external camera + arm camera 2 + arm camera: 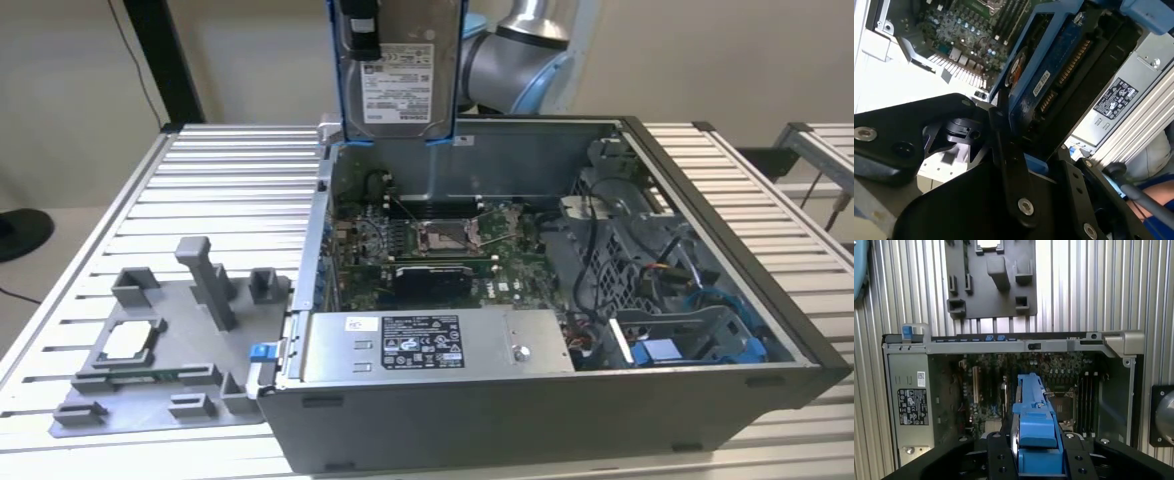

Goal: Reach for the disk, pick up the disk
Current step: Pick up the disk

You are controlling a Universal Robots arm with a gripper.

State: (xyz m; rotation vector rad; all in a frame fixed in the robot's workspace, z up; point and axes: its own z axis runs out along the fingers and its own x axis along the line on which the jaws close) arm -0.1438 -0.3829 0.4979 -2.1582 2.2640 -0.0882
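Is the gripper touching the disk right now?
Touching. In the first wrist view the gripper clamps the disk by its blue bracket, held above the open case.

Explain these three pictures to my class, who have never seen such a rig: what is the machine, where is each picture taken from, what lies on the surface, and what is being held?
The machine is a single robot arm with an end effector. The exterior view comes from a camera standing off the arm; both wrist views come from cameras riding on the arm, looking down past the end effector.

On a ribbed metal table sits an open computer case, its green circuit board exposed. Toward the exterior view's left lies a grey plastic fixture holding a small silver chip.

The arm holds the disk, a silver hard drive in a blue bracket, raised upright above the case's rear wall. In the first wrist view the black end effector clamps the bracket's blue edge, with the case below.
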